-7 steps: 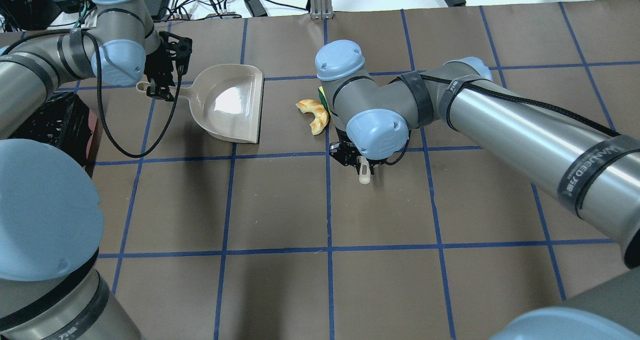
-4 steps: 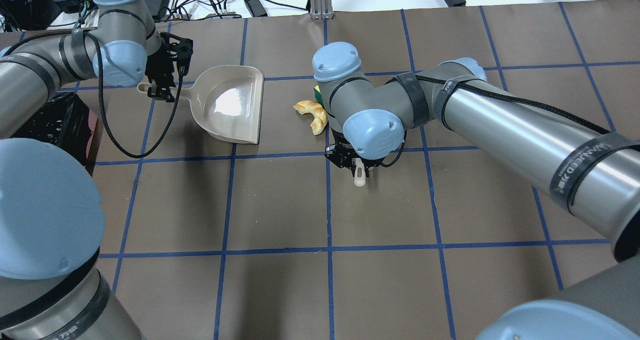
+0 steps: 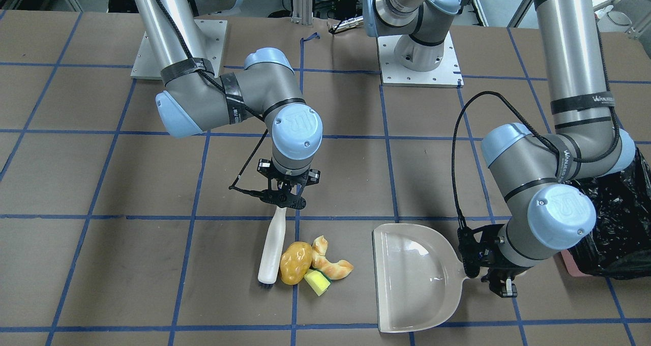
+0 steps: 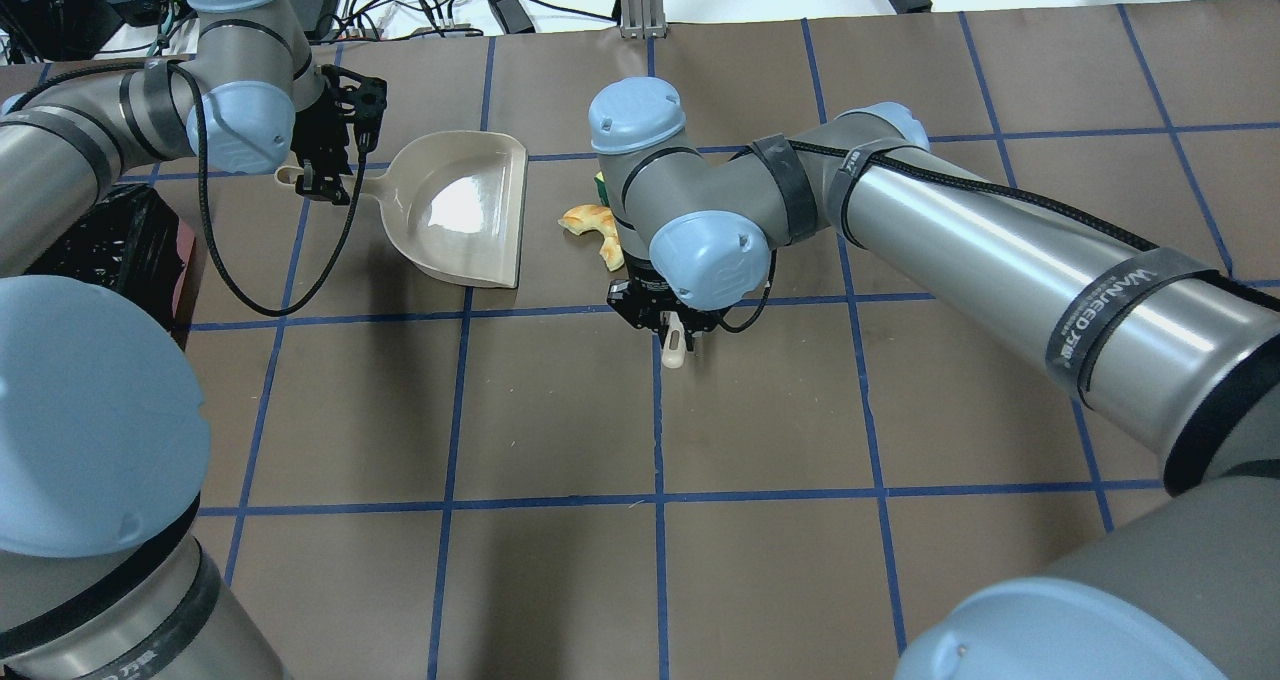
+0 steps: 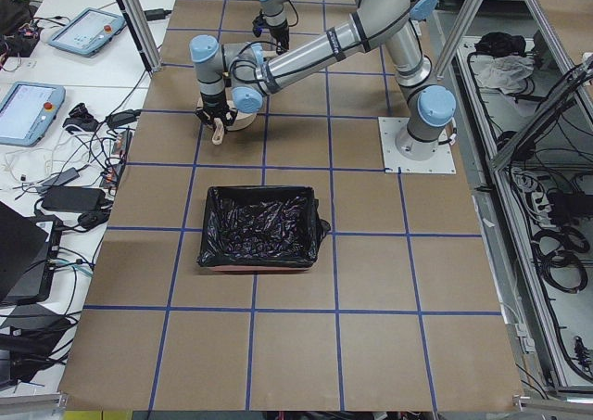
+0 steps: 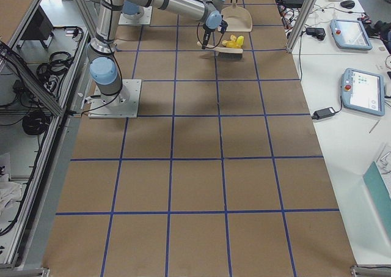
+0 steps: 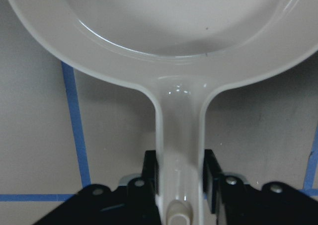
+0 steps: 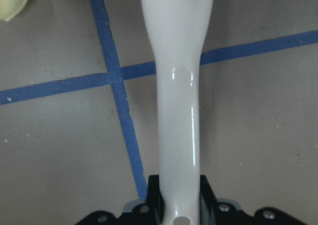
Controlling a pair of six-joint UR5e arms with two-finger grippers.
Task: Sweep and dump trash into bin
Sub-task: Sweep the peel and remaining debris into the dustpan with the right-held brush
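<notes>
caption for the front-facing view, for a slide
Right hand holds a brush beside the trash; left hand holds the dustpan nearby.

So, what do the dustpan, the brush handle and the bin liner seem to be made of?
Dustpan: probably hard plastic, beige and glossy; light glares off its floor. Brush handle: likely moulded plastic, white, smooth, with a thin shine streak. Bin liner: thin black plastic film, crinkled and shiny.

Trash point(image 3: 297, 262) clustered; bin point(image 5: 261, 192) w/ blk liner

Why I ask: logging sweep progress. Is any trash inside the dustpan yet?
No, the dustpan is bare inside; the potato, croissant piece and sponge lie outside it, next to the brush.
</notes>
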